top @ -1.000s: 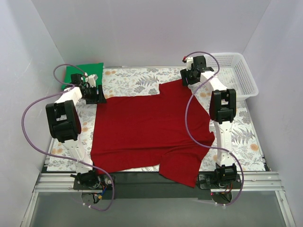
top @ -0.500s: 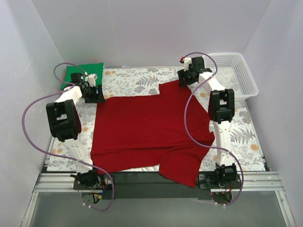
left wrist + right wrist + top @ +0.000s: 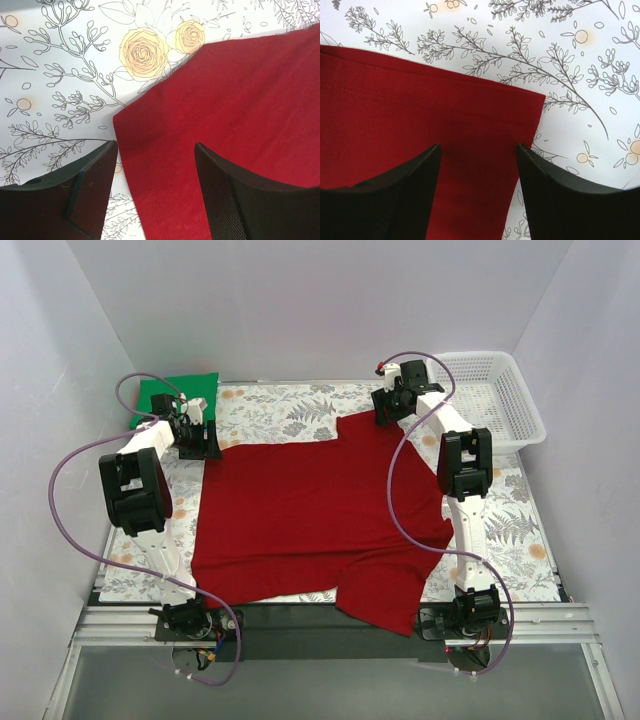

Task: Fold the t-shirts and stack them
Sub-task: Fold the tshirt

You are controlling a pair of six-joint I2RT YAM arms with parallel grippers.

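Observation:
A dark red t-shirt lies spread flat on the flower-printed table cover. My left gripper hovers open over the shirt's far left corner, one finger on each side of the hem. My right gripper hovers open over the far right corner, cloth showing between its fingers. Neither gripper holds cloth. A folded green t-shirt lies at the far left corner of the table, behind the left arm. No orange shirt is in view.
A white plastic lattice basket stands at the far right. The red shirt's near right part hangs over the table's front edge. White walls close in both sides and the back.
The right gripper has moved slightly left along the shirt's far edge. The left arm has barely moved. The shirt lies as before.

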